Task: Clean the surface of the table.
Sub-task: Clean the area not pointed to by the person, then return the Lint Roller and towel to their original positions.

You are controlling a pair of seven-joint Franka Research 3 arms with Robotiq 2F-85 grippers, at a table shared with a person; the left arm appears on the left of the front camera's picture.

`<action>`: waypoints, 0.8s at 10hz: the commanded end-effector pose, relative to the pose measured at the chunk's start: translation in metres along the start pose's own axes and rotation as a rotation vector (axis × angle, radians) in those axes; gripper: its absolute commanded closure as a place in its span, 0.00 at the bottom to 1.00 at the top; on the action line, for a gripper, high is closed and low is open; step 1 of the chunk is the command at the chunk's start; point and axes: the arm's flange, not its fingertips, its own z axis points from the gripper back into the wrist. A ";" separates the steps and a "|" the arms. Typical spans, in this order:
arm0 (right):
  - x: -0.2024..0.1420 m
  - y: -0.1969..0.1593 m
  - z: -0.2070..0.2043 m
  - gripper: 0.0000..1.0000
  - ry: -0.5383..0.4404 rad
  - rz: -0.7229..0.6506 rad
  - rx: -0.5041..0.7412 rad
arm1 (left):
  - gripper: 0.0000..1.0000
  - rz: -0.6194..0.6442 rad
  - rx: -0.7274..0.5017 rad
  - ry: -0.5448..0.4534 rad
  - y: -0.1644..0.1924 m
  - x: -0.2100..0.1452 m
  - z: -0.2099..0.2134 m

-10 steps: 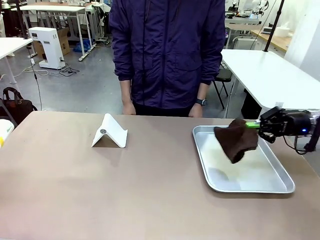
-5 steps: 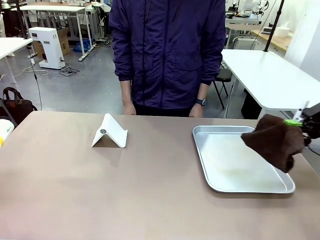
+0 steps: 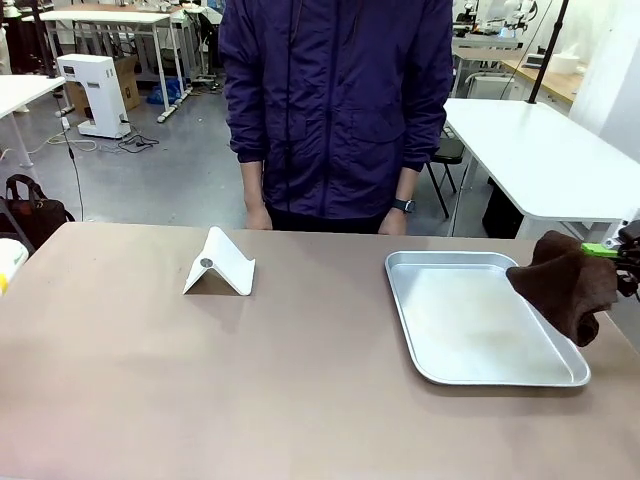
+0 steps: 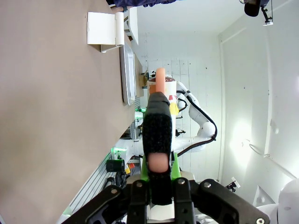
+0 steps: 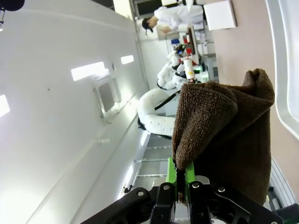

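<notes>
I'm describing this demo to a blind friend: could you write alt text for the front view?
At the right edge, the right gripper holds a brown cloth hanging above the right rim of a bare metal tray on the brownish-tan table. A white folded stand sits left of the tray, and a person in a dark jacket stands at the far side.

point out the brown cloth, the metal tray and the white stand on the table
brown cloth [image 3: 568, 288], front view, middle of the hanging fold
metal tray [image 3: 400, 308], front view, left rim
white stand [image 3: 226, 260], front view, sloped face

Robotics lab: white worktables [image 3: 545, 150], floor equipment [image 3: 95, 95].
</notes>
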 end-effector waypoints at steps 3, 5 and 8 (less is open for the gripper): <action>0.001 0.006 -0.002 0.93 0.031 -0.018 0.015 | 0.81 0.011 -0.005 0.000 -0.006 -0.002 -0.001; 0.001 0.006 -0.002 0.93 0.031 -0.018 0.015 | 0.81 0.011 -0.005 0.000 -0.006 -0.002 -0.001; 0.001 0.006 -0.002 0.93 0.031 -0.018 0.015 | 0.81 0.011 -0.005 0.000 -0.006 -0.002 -0.001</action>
